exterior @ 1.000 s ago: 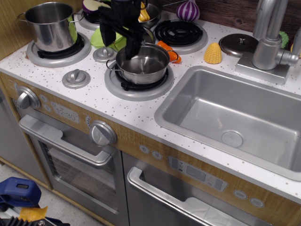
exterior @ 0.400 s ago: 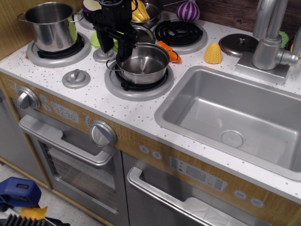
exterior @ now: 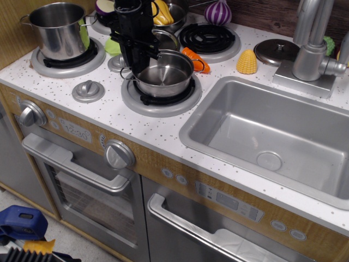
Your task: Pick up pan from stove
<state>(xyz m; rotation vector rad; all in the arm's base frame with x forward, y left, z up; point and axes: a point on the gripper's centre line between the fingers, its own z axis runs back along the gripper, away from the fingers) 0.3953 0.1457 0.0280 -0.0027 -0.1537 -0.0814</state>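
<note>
A small steel pan sits on the front middle burner of the toy stove. Its inside is empty and a thin loop handle shows on its right side. My black gripper comes down from the top of the view onto the pan's left rim. Its fingers stand close together on either side of the rim, shut on it. The pan's left handle shows just left of the fingers. The pan's bottom still looks to be on the burner.
A tall steel pot stands on the left burner. An orange toy and a green one lie behind the pan. A yellow corn, a lid, the faucet and the sink are to the right.
The gripper moved left and down from above the pan to its left rim, and its fingers narrowed from wide open to closed on the rim. The pan shifted slightly left.
</note>
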